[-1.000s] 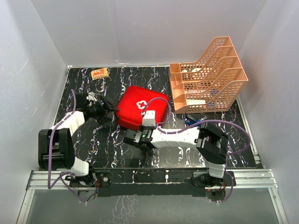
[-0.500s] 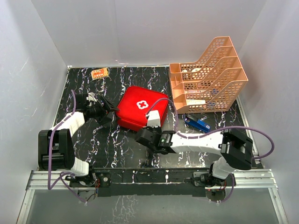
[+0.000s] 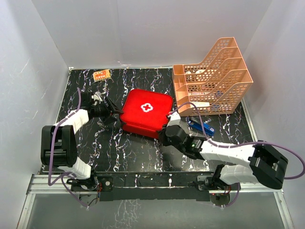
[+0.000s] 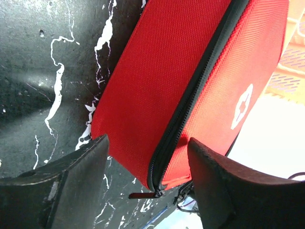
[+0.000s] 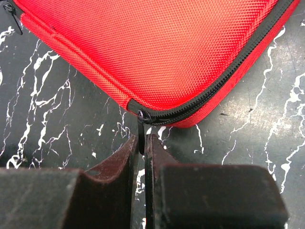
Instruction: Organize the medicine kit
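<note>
Desk, one, black with white veining. Kit, one: a red soft zip case at the centre of the top view, flat on the desk with the lid and its single white cross facing up. It is squarish, so no long axis reads clearly. It sits skewed to the desk edges, and its near edge slopes down toward the right of the frame. Its upper right corner is near the tray, and the zip is closed along the sides that show. Zip pulls, two, both black, in the right wrist view: one at the kit's near corner, low in the centre, and another at the upper left of the frame. Arms, two. The left fingers are at the kit's left edge and spread wide. In the left wrist view they stand to either side of a kit corner; whether they touch it cannot be told. The right fingers are at the kit's lower right corner. In the right wrist view they are drawn close together with the near zip pull between them. Tray, one, orange plastic and tiered, at the upper right. Blue item, one, on the desk just below the tray. Packet, one, small and orange, at the desk's upper left, well apart from the kit.
</note>
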`<state>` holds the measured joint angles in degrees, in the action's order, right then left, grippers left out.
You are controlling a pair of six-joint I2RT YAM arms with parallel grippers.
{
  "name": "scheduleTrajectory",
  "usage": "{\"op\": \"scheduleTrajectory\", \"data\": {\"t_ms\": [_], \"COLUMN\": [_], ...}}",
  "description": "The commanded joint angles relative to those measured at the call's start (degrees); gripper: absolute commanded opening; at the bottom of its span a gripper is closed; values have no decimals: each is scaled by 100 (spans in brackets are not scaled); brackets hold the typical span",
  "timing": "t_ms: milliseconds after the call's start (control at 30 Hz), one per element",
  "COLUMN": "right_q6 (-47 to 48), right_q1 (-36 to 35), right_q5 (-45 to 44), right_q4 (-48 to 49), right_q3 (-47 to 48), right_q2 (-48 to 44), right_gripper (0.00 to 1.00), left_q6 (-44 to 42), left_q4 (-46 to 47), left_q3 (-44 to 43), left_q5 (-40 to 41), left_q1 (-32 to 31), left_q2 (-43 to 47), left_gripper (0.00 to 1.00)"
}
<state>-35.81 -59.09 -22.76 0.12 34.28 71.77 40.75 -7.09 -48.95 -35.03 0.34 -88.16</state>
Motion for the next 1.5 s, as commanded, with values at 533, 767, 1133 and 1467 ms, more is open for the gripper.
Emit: {"op": "scheduleTrajectory", "data": {"t_ms": [533,767,1133,1467], "right_q6": [-24,-96,794,-1317], "right_q1": [943,948,160,-530], "right_q5": [-56,-351,-533,-2666], "right_q4": [-17,-516,-856,-3033], "right_q3": [-799,-656,211,1638], "right_q2": [-1381,-1486,-695,856], "right_gripper": [0,32,53,49], "left_q6": [76,281,293,267], "left_q4": [233,390,222,89], "left_q3": [376,620,1003,1146], "left_q5": [-152,179,23,150], "left_q1": [-98,-100,-103,-95], "left_q2": [106,498,922,1233], "left_gripper": [0,0,0,0]}}
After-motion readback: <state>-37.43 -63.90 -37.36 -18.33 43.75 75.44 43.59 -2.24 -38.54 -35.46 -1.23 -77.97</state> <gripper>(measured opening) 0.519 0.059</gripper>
